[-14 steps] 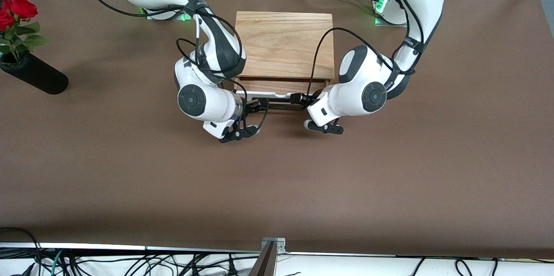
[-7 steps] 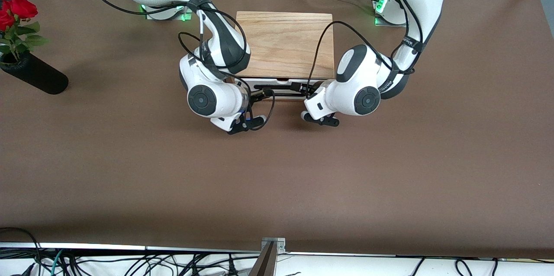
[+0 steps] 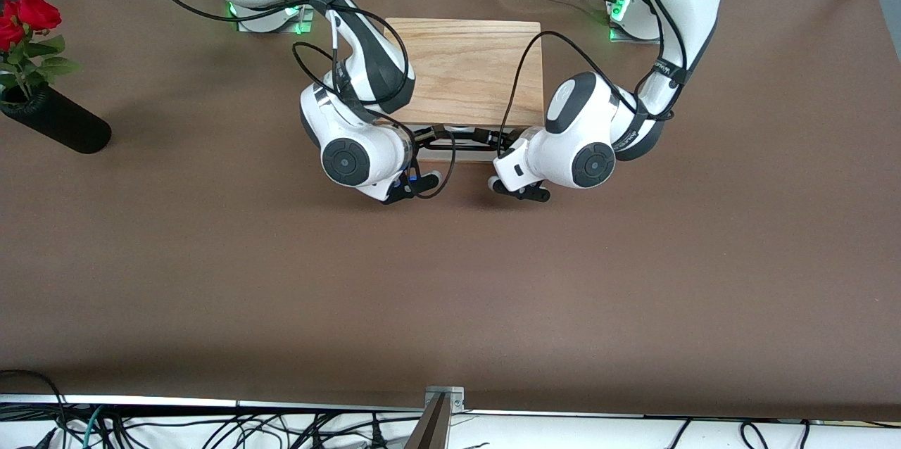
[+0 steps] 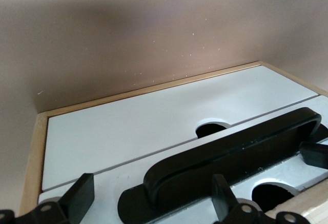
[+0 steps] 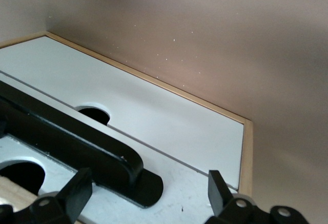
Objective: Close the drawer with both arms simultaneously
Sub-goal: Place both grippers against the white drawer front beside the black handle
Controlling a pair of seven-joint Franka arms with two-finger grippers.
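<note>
The oak box [image 3: 464, 72] stands between the two arm bases. Its drawer [image 3: 461, 131] is pushed in, and only a thin strip of its white front shows under the box top. The black bar handle [image 3: 464, 145] runs across that front. My right gripper [image 3: 427, 141] is open at one end of the handle [image 5: 66, 137], fingers [image 5: 77, 193] astride it. My left gripper [image 3: 495, 145] is open at the other end of the handle [image 4: 230, 152], fingers [image 4: 223, 196] astride it. The drawer's white front [image 4: 102, 193] looks level with the panel beside it.
A second white front panel with a notch [image 4: 154, 111] sits under the drawer and shows in the right wrist view too [image 5: 154, 116]. A black vase with red roses [image 3: 56, 125] lies at the right arm's end of the brown table [image 3: 450, 294].
Both grippers have moved toward the box with the handle between their fingers. The drawer has slid in, and its wooden tray no longer shows.
</note>
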